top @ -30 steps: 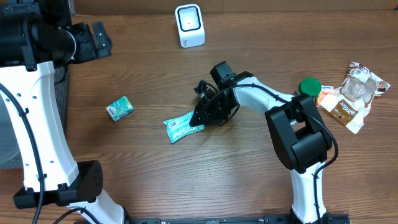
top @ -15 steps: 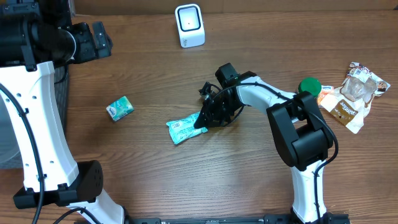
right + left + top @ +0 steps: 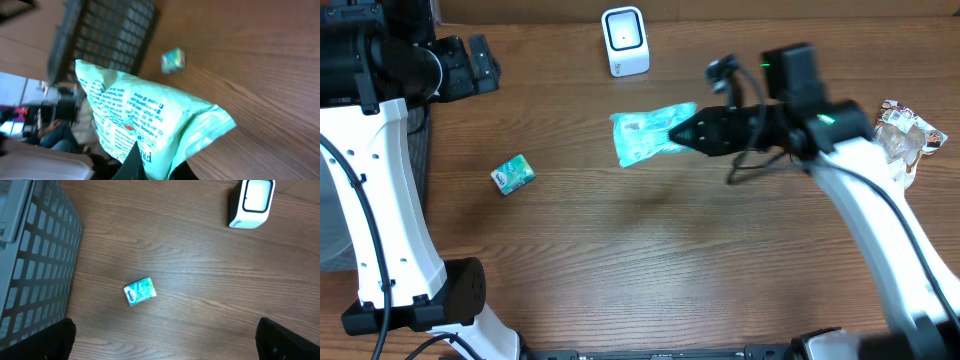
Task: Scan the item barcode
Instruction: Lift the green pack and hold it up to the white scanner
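**A:** Where's the item?

**B:** The mint-green pouch [image 3: 648, 133] is pinched by one corner in the right gripper [image 3: 685, 130], whose fingers are clamped tight on it. It hangs clear of the table [image 3: 650, 270], a bit right of the white scanner [image 3: 625, 41] and nearer than it, not touching it.

**A:** Which side shows?

**B:** In the right wrist view, the side with small printed text; I can't make out a barcode there.

**A:** And the other arm?

**B:** The left gripper [image 3: 485, 62] sits at the far left with its fingers spread wide, holding nothing.

**A:** Any containers?

**B:** One grey basket [image 3: 35, 265] with lattice walls, on the left end of the table. Only its wall shows, so I can't tell what lies inside.

**A:** What's loose on the table?

**B:** A small teal box [image 3: 512, 174] lies on the wood left of centre, near the basket but outside it. Some snack packets [image 3: 905, 135] lie at the far right.
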### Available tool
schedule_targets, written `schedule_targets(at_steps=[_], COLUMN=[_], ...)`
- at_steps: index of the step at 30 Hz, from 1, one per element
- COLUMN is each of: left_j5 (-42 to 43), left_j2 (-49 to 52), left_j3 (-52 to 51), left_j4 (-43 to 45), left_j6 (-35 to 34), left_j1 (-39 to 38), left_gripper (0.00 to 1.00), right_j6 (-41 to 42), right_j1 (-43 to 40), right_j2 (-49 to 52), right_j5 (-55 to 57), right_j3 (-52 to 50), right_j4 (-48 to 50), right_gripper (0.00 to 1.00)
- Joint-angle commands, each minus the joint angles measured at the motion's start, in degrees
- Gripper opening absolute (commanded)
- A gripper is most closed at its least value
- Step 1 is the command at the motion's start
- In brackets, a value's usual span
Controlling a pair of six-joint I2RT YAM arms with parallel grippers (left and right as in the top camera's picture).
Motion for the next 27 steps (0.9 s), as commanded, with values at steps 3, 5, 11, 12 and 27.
schedule_targets(at_steps=[3, 5, 11, 12, 27], left_j5=[-0.37, -0.37, -0.37, -0.37, -0.37], left_j2=[0.20, 0.20, 0.20, 0.20, 0.20], left_j3=[0.55, 0.55, 0.55, 0.55, 0.55], left_j4=[-0.11, -0.11, -0.11, -0.11, -0.11], left_j6=[0.96, 0.96, 0.96, 0.96, 0.96], left_j1=[-0.39, -0.37, -0.37, -0.37, -0.39], left_gripper=[1.00, 1.00, 1.00, 1.00, 0.99], right_j6=[4.61, 6.27, 6.19, 6.21, -1.31], right_j1=[-0.04, -0.04, 0.13, 0.52, 14.84], right_j2=[-7.26, -9.27, -10.62, -10.54, 14.99], right_j5=[3.69, 5.16, 5.60, 6.56, 66.53], right_j3=[0.79, 0.79, 0.79, 0.79, 34.49], right_j4=[-0.76, -0.76, -2.73, -2.73, -6.71], right_gripper=[0.04, 0.04, 0.04, 0.04, 0.04])
